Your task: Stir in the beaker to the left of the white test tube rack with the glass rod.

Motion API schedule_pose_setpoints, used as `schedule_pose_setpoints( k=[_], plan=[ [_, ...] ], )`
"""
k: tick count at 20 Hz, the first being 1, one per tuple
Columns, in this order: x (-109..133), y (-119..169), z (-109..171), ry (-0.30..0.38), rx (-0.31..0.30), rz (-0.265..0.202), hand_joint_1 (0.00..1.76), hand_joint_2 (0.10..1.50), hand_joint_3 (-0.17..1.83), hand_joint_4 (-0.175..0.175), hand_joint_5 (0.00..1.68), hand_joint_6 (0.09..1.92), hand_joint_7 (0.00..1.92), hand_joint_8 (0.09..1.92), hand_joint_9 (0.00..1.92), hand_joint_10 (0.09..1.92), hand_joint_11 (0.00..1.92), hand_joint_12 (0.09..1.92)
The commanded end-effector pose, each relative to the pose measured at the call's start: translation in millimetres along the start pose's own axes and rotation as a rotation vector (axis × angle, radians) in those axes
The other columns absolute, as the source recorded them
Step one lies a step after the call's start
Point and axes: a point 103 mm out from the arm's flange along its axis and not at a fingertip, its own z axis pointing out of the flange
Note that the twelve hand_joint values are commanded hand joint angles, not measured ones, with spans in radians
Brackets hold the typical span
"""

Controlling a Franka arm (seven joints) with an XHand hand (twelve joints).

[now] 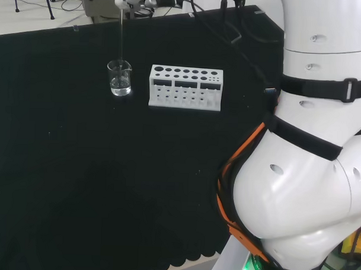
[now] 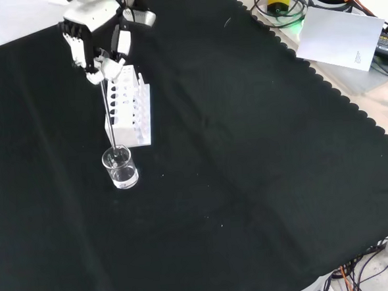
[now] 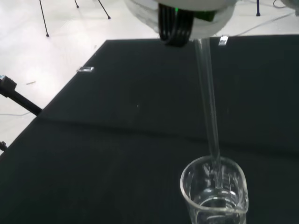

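Observation:
A small clear glass beaker (image 1: 120, 78) with a little clear liquid stands on the black cloth just left of the white test tube rack (image 1: 186, 87) in the head view. The hand (image 2: 95, 43) hangs above it, its fingers curled round the top of a long glass rod (image 2: 110, 114). The rod hangs nearly upright and its lower end reaches down inside the beaker (image 2: 120, 168). In the wrist view the rod (image 3: 209, 107) runs from the hand into the beaker's mouth (image 3: 215, 193). The rack (image 2: 129, 104) stands right behind the beaker in the front view.
The arm's big white links (image 1: 313, 145) take up the right of the head view. White paper (image 2: 341, 36) and cables lie beyond the cloth's scalloped edge at the front view's upper right. Wide bare cloth (image 2: 249, 182) stretches around the beaker and rack.

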Motion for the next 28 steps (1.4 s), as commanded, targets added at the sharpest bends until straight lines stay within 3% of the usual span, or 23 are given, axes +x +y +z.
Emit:
schedule_pose_setpoints(
  k=[1,17,28],
  plan=[
    [-1,6,17,0.009,0.024,-0.011,1.31,0.78,0.48,-0.175,1.24,0.35,1.23,0.97,1.84,0.4,1.69,0.6],
    [-13,7,35,0.013,0.068,0.006,1.31,0.77,0.49,-0.175,1.25,0.34,1.24,0.96,1.84,0.4,1.69,0.6],
    [5,14,50,0.005,0.101,-0.008,1.31,0.77,0.49,-0.175,1.25,0.34,1.24,0.96,1.84,0.39,1.69,0.6]
  ],
)
